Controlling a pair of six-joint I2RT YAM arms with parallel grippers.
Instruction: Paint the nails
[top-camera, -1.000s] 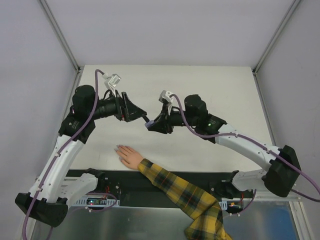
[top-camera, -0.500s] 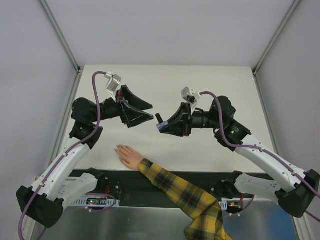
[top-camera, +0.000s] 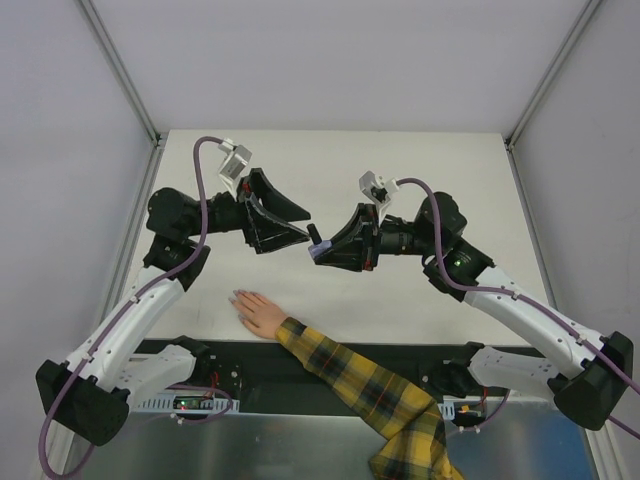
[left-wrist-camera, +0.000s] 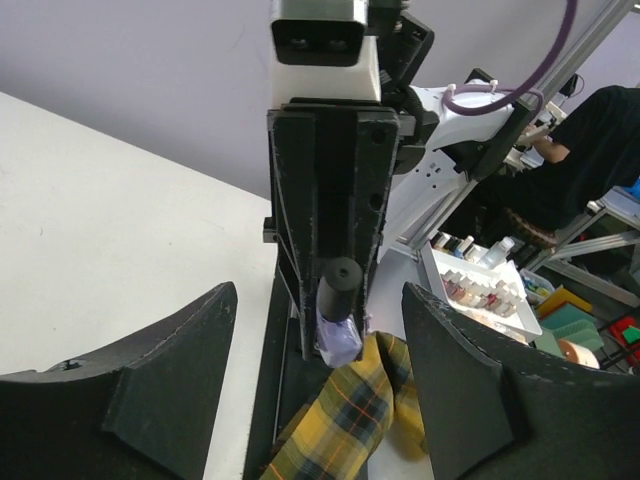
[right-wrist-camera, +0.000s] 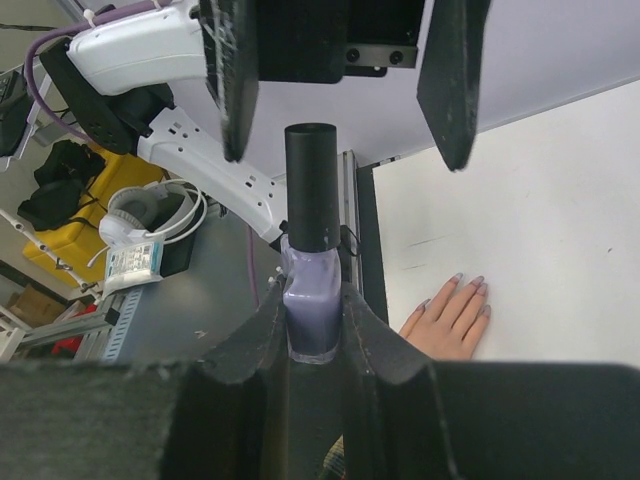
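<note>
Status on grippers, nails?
Right gripper shut on purple polish bottle, black cap on. Left gripper open, aimed at cap. Nails on peach mannequin hand unobstructed.

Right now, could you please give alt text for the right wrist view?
The right tool clamps a purple, black-capped polish bottle. The open left tool faces the cap; a mannequin hand lies flat on the table.

Nails (top-camera: 236, 296) too small from above
</note>
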